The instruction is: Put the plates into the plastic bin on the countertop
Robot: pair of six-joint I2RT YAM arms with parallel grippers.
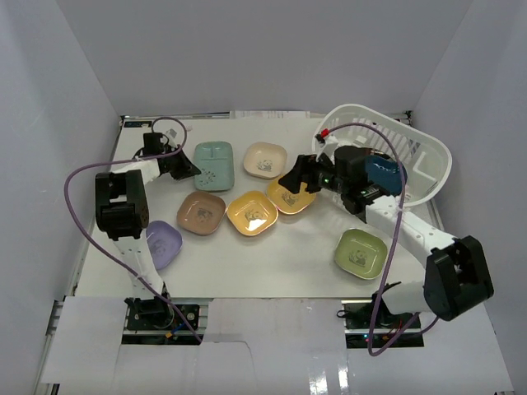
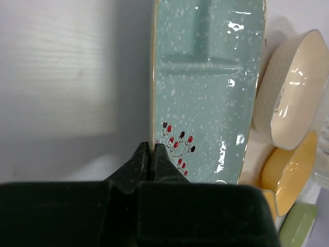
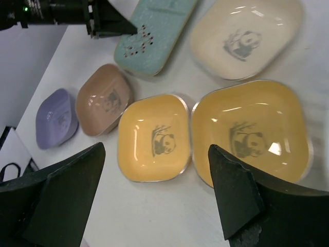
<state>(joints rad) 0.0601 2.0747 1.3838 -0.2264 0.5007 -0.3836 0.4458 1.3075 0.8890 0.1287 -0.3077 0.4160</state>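
**Left arm.** My left pincer (image 2: 150, 154) is closed, its tips meeting at the left rim of the teal divided tray (image 2: 205, 103). Whether the rim is nipped between them cannot be told. The tray lies just right of the tips, its long axis running near to far.

**Right arm.** The plastic bin (image 1: 428, 160) stands well apart at the far right of the counter (image 1: 288, 259). It is nearer my right pincer (image 3: 157, 149), which hangs spread wide above a yellow plate (image 3: 154, 123).

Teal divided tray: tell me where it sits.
Top view: the teal divided tray lies left of the beige plate, behind the brown plate, the left gripper at its left edge.
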